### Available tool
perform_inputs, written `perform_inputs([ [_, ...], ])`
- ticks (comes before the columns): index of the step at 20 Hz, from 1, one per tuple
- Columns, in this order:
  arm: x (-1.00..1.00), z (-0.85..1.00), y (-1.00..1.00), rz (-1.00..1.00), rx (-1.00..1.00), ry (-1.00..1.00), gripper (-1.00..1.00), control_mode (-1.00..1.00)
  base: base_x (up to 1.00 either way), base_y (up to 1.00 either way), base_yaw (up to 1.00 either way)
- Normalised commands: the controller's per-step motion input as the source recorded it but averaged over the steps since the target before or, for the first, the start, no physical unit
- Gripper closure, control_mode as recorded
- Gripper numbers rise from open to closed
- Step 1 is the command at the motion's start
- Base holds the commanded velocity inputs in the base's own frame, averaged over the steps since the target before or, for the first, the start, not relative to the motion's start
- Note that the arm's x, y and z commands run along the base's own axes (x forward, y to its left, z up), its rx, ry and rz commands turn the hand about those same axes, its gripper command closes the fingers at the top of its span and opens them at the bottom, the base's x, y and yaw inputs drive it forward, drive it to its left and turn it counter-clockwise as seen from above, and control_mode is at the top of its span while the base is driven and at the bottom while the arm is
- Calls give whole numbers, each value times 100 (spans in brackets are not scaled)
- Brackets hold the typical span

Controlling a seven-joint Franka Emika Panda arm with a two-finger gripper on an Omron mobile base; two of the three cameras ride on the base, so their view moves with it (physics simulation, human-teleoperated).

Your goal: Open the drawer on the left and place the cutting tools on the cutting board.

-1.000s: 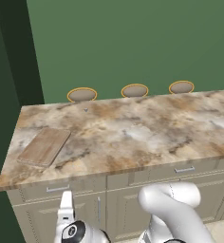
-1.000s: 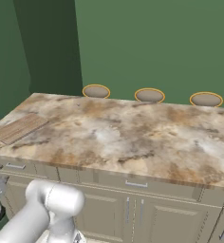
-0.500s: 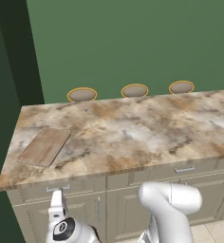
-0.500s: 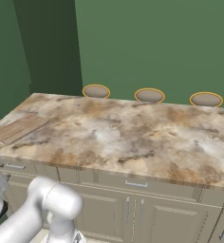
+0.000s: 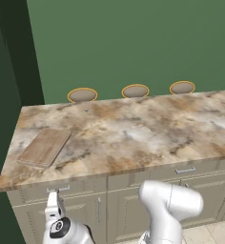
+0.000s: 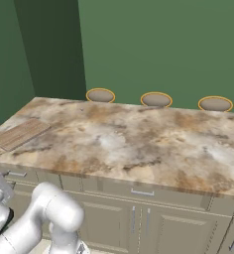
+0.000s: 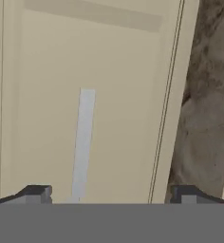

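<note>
Marbled brown-and-cream stone, that is the counter, spreading wide above and beyond the pincer, its long axis running left to right across both base views. Under its front edge sits the row of pale beige cabinet fronts. The drawer is at the left end of that row, shut flush, right in front of the pincer; in the hand view its framed panel stands close ahead. The cutting board lies flat on the counter's left end, above and beyond the pincer, its long axis running from the front edge back toward the wall and leaning a little to the right in the left base view. Three round orange-rimmed stool tops peek over the far edge, well apart from the pincer.

Now the pincer itself: it points up at the drawer front, fingertips just below the small silver bar handle. In the hand view that handle runs lengthwise straight away from the pincer, down between the two dark fingertips, which stand wide apart on either side of it, so the pincer is released, gripping nothing.
</note>
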Motion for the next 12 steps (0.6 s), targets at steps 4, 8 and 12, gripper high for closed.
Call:
perform_inputs([
  [4,43,-38,0,0,2,0,-100,-100,0,0,0],
  [8,47,-33,1,0,5,0,-100,-100,0,0,0],
  [12,44,-33,10,0,1,0,-100,-100,0,0,0],
])
